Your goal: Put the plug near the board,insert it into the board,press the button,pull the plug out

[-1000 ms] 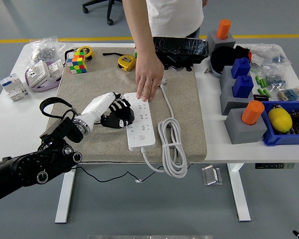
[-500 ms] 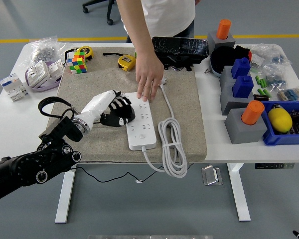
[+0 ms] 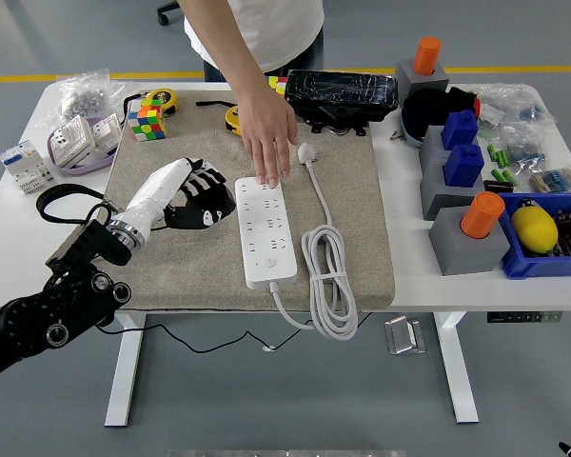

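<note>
Head view shows the plug [image 3: 307, 152] lying loose on the mat just beyond the board [image 3: 265, 231], sockets empty. Left hand [image 3: 198, 190] is moving away from the board, fingers loosely curled, grasping nothing. Insertion, button press and pull-out look undone.

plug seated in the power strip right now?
No, the plug lies loose on the mat beyond the power strip, its sockets bare.

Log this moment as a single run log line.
left hand: moving away from power strip, holding nothing | plug: unplugged, on mat | person's hand: at strip's far end | right hand: out of view
</note>
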Robot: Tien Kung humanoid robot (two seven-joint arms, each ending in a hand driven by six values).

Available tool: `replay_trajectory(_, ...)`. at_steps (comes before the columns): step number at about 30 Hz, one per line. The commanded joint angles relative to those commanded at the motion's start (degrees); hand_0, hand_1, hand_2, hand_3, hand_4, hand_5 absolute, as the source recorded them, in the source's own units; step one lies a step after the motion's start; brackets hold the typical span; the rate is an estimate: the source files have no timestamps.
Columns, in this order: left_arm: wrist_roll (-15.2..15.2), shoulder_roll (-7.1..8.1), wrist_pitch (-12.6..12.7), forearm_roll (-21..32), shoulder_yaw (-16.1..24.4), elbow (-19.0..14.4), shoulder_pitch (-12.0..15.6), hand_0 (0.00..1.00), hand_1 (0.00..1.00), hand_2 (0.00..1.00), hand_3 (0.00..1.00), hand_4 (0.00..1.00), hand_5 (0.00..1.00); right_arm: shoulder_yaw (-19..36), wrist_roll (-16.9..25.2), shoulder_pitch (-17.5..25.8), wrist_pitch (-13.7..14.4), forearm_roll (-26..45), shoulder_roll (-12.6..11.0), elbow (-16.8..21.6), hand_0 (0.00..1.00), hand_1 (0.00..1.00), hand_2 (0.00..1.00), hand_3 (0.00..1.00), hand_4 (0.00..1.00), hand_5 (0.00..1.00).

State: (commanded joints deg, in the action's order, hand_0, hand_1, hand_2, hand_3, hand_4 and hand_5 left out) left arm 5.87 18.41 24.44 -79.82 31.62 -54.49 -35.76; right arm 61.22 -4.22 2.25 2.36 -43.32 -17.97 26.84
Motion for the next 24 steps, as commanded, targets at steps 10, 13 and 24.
replay_trajectory(10,-0.9,-0.15,-0.5,1.2,-1.4,4.3,-0.2,0.401,0.455,0.489,0.547,0.695,0.002,0.0,0.0,-0.1,0.0,0.0,0.1,0.1,0.599,0.657,0.631,0.564,0.972,0.577)
replay_trajectory(13,-1.9,-0.32,-1.2,0.6,-1.3,4.4,-0.2,0.695,0.734,0.742,0.792,0.993,0.237,0.0,0.0,-0.1,0.0,0.0,0.0,0.0,0.599,0.658,0.631,0.564,0.972,0.577)
replay_trajectory(24,-2.0,0.03,-1.3,-0.8,0.6,4.1,0.5,0.982,0.998,0.998,0.998,0.998,0.605,0.0,0.0,0.0,-0.1,0.0,0.0,0.0,0.599,0.658,0.631,0.564,0.972,0.577)
